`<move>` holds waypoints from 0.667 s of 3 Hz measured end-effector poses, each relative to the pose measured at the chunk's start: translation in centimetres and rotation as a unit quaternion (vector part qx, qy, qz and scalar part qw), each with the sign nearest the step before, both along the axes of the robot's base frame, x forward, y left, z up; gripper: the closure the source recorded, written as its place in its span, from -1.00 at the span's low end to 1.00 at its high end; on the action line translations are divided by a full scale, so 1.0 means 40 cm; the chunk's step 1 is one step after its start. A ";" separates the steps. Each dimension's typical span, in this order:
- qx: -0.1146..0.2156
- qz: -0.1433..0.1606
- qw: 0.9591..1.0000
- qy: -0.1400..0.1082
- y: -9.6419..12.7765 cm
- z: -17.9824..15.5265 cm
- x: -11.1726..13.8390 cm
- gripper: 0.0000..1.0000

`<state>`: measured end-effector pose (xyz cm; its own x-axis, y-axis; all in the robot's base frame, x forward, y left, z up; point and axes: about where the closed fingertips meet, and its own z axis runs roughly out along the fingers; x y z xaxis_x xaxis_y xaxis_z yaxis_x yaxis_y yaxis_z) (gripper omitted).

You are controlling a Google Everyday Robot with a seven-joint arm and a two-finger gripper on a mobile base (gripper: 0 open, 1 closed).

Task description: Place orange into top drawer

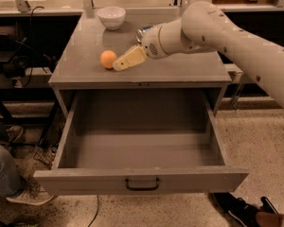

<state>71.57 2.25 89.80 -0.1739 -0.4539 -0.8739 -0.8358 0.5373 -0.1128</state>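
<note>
The orange (108, 59) sits on the grey cabinet top (85, 72), towards the left. My gripper (117, 66) reaches in from the right over the cabinet top, and its cream-coloured fingertips are right beside the orange's right side, touching or nearly touching it. The top drawer (141, 179) is pulled wide open below, with a dark bar handle (142, 184) on its front panel, and it holds nothing that I can see.
A white bowl (111, 17) stands at the back of the cabinet top. A crushed silver can (143, 32) lies behind my wrist, mostly hidden. A person's leg and shoe (19, 193) are at the lower left, another shoe (246, 212) at the lower right.
</note>
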 end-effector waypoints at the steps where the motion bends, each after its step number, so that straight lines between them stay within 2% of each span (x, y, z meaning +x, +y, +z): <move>1: 0.011 0.006 1.000 -0.007 0.055 0.009 0.014 -1.00; 2: 0.017 0.016 1.000 -0.010 0.103 0.006 0.032 -1.00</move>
<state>72.86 6.37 90.03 -0.1408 -0.4292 -0.8922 -0.8507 0.5134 -0.1127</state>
